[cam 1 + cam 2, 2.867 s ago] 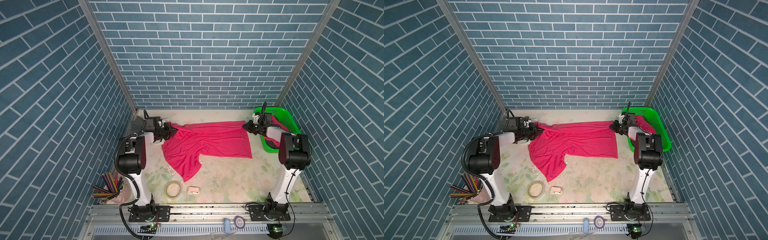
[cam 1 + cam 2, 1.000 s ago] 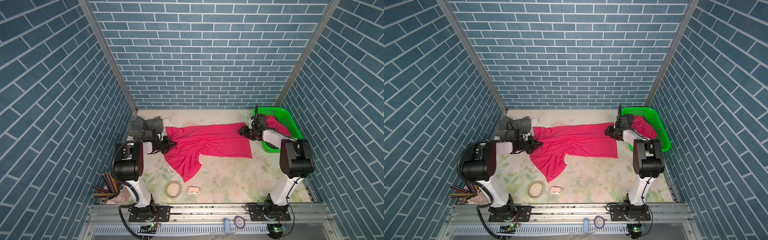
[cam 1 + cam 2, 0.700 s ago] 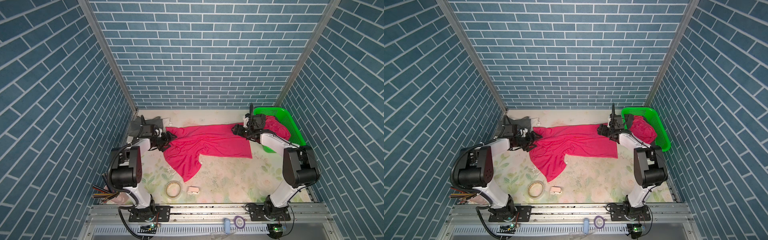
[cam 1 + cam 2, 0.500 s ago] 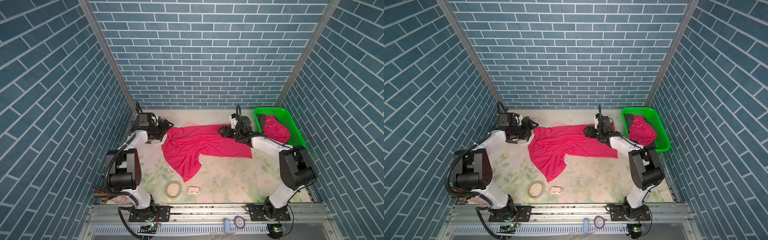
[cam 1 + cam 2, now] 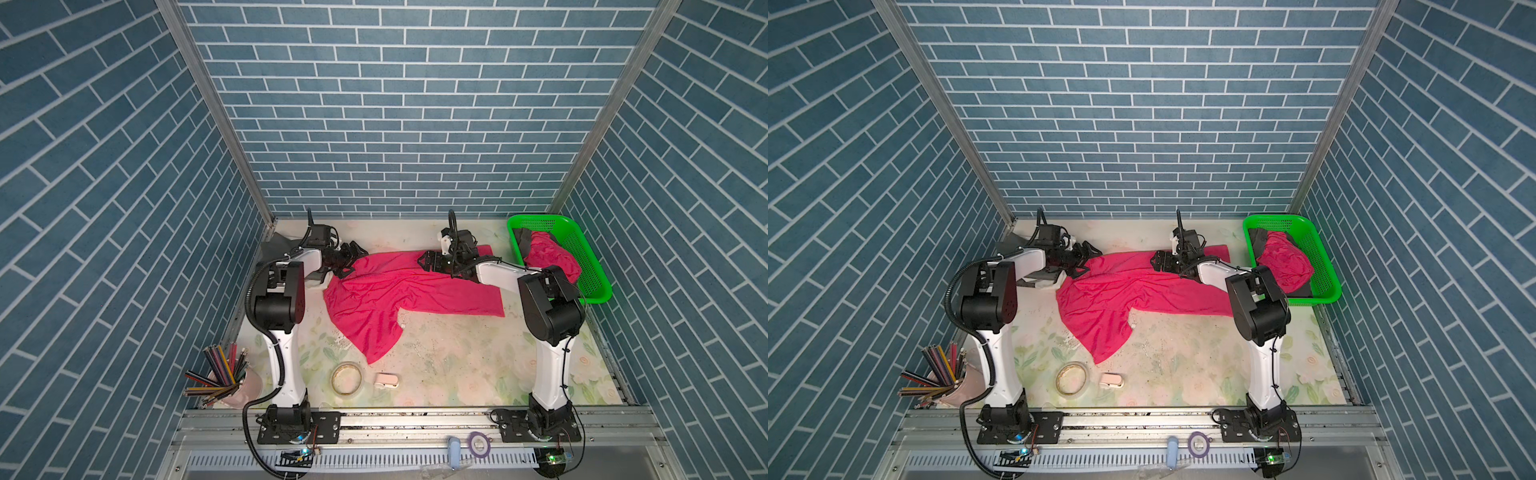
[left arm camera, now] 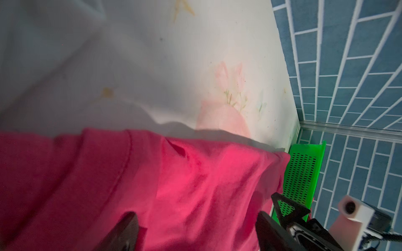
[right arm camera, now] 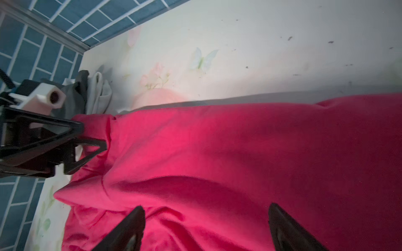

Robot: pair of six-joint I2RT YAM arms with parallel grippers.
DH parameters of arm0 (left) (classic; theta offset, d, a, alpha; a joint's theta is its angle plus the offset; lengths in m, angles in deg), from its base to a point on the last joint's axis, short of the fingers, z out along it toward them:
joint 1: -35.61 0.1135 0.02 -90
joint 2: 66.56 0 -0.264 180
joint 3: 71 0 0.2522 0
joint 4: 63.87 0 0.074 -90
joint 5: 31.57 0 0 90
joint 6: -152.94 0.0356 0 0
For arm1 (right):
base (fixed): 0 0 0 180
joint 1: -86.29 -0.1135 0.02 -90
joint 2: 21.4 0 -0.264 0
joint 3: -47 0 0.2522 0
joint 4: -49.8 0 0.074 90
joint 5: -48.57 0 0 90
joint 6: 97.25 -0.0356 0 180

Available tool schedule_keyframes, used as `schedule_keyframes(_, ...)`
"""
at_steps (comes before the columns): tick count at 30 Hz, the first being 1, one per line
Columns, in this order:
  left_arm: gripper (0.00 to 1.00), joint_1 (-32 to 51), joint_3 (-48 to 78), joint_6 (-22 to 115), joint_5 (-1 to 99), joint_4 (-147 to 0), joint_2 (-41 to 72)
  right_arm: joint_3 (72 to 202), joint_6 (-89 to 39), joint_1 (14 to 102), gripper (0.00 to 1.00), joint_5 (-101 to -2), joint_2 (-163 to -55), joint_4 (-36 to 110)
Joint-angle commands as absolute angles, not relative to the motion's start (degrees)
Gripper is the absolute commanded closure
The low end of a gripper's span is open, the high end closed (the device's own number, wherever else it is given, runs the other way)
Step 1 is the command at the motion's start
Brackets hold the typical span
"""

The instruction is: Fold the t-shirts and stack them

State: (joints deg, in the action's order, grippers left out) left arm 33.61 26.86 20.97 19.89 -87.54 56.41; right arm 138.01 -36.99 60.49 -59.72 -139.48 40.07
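Nearest us, a tape roll (image 5: 346, 377), a small white case (image 5: 386, 380) and a cup of pencils (image 5: 224, 380) are sitting along the front of the table (image 5: 457, 353), well apart from the work. Beyond them the magenta t-shirt (image 5: 386, 291) is lying spread across the middle of the table, its long side running left to right and one flap trailing toward the front. We are judging that it is being laid flat so a fold can start from clean edges, though the creases running through its middle are telling us it is not smooth yet. At its far edge both arms are reaching in low. The left claw (image 5: 353, 261) is hovering at the shirt's left end with its jaws standing wide apart and gripping nothing — in the left wrist view the cloth is lying loose beneath them. The right claw (image 5: 427, 262) is hanging over the far edge nearer the right, likewise gaping and empty, so the shirt is resting wholly on the table. Farthest back, grey and white shirts (image 5: 275, 246) are lying in the left corner, probably the stack being built. The green basket (image 5: 536, 217) in the right corner is holding a second magenta shirt (image 5: 548, 255) over a dark shirt (image 5: 523, 241) — both, we are guessing, waiting their turn.
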Motion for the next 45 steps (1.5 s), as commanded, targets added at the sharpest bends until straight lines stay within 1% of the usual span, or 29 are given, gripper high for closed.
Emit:
schedule_keyframes(1,0.13,33.9,31.0,20.9,22.1,-87.6,59.9,139.4,-37.9,63.6,0.11,-60.2,-142.0,36.7)
schedule_keyframes(8,0.13,32.5,43.5,21.5,23.2,-90.2,70.0,138.9,-36.9,70.1,0.11,-60.2,-145.1,34.2)
schedule_keyframes(14,0.13,30.1,54.9,21.8,22.9,-93.9,77.9,136.8,-35.5,74.6,0.11,-60.8,-145.1,35.0)
schedule_keyframes(16,0.13,29.6,57.5,22.9,23.8,-96.0,77.6,138.5,-33.4,75.1,0.11,-60.3,-144.7,32.8)
schedule_keyframes(19,0.13,29.7,61.2,26.2,27.2,-101.4,74.3,138.7,-31.7,74.6,0.11,-61.1,-140.8,32.6)
schedule_keyframes(24,0.13,29.8,67.7,32.4,34.1,-111.0,66.3,136.7,-31.4,69.0,0.1,-61.7,-133.7,35.2)
schedule_keyframes(26,0.13,29.7,64.4,33.9,37.5,-112.2,60.3,136.1,-31.5,65.4,0.1,-61.2,-132.5,36.4)
schedule_keyframes(27,0.13,29.6,60.1,33.8,38.7,-111.0,56.7,135.6,-31.9,64.4,0.09,-61.3,-132.3,37.0)
schedule_keyframes(28,0.13,29.7,53.1,33.0,39.1,-107.7,51.8,134.9,-32.7,63.4,0.09,-61.5,-132.1,38.0)
schedule_keyframes(31,0.13,30.6,32.2,30.4,36.0,-96.8,38.8,132.7,-34.8,62.1,0.09,-62.6,-132.2,40.4)
schedule_keyframes(34,0.14,30.5,18.4,31.5,31.8,-92.8,31.5,131.1,-35.8,61.6,0.09,-62.9,-132.3,41.5)
schedule_keyframes(35,0.14,30.3,15.1,32.1,31.4,-92.4,30.1,130.4,-36.3,61.7,0.09,-63.1,-132.1,42.2)
schedule_keyframes(37,0.18,29.8,8.2,32.9,31.3,-91.2,27.9,128.3,-37.4,62.2,0.09,-63.7,-131.4,43.9)
schedule_keyframes(39,0.22,28.8,3.9,33.2,31.8,-90.2,26.9,127.3,-37.5,62.7,0.09,-63.9,-130.9,44.3)
schedule_keyframes(42,0.27,26.7,2.4,33.9,37.3,-92.0,27.7,126.8,-37.0,62.9,0.09,-63.5,-130.2,43.4)
schedule_keyframes(43,0.3,25.8,2.4,33.8,39.4,-92.8,28.6,126.2,-37.0,63.1,0.09,-63.5,-129.8,43.7)
schedule_keyframes(45,0.32,24.0,3.8,34.2,42.9,-94.0,31.3,124.7,-37.7,63.4,0.09,-63.9,-129.0,44.9)
